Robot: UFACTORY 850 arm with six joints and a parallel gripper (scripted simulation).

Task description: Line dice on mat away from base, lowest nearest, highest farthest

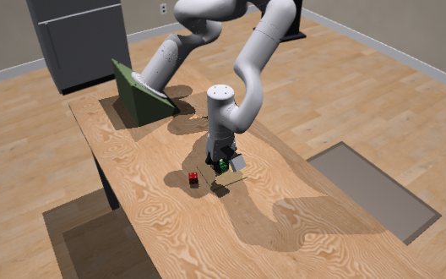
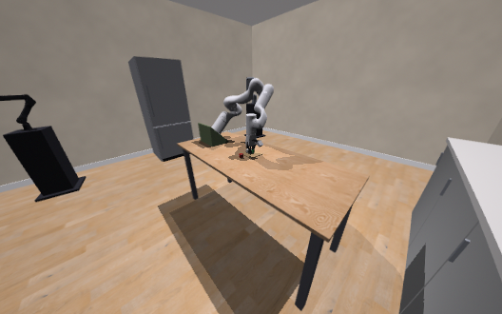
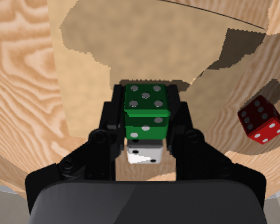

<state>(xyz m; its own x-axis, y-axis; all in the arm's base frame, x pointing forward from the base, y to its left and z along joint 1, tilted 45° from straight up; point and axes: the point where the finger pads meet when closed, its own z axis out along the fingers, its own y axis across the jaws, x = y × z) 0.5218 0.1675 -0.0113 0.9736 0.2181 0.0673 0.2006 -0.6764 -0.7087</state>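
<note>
Sitting off-mat, red die.

Top view: the white die is out of sight, the end effector covering part of the mat; the arm is cut off by the upper edge. Exterior view: the pips of the red die are too small to read. Wrist view: the green die partly hides the white die, whose upper face cannot be read in full.
</note>
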